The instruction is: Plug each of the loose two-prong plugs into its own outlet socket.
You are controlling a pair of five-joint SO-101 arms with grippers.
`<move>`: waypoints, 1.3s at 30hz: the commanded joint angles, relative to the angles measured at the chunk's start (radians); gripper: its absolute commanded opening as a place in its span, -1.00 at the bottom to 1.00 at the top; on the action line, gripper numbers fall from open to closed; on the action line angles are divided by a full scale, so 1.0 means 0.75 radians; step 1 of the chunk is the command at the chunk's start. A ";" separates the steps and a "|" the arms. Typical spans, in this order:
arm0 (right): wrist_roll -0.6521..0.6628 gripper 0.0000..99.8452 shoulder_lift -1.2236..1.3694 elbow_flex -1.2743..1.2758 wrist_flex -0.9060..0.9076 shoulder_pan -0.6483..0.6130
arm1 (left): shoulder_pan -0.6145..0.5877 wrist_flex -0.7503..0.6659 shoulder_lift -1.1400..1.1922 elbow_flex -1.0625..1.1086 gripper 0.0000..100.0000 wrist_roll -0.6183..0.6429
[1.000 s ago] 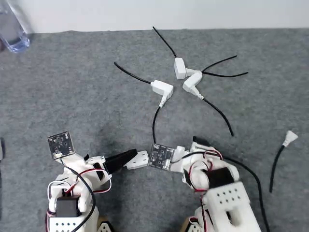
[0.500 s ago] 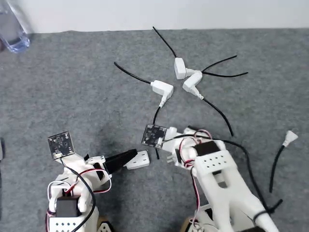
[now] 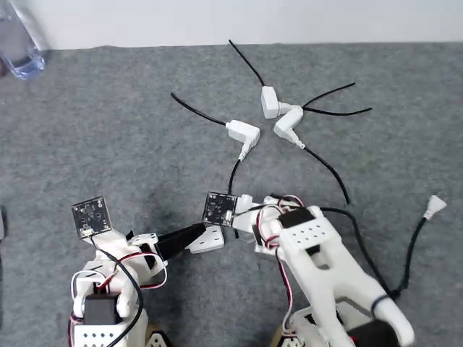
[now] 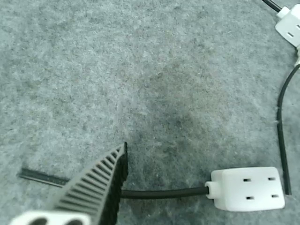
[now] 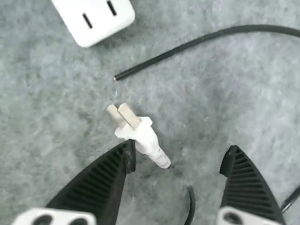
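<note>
plug (image 5: 140, 136) white, prongs tan | outlet socket (image 4: 247, 188) white | cords (image 5: 201, 40) black | mat (image 3: 108, 144) mottled grey | right gripper (image 5: 180, 150) fingers (image 5: 89, 192) black, ribbed

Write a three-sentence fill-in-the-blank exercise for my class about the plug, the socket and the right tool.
1. The right tool is ____, with the two-prong plug lying on the mat just by it.
2. The cord leaving the outlet socket is ____ in colour.
3. In the left wrist view, the face of that socket shows ____ slots.
Missing words: open; black; four.
</note>
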 commanded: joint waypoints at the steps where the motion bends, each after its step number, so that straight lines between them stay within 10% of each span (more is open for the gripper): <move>1: -0.002 -0.41 0.114 -0.135 -0.036 -0.009 | 0.002 0.008 -0.006 -0.015 0.30 -0.012; 39: -0.006 -0.41 0.492 -0.356 -0.132 -0.011 | 0.002 0.008 -0.006 -0.015 0.30 -0.012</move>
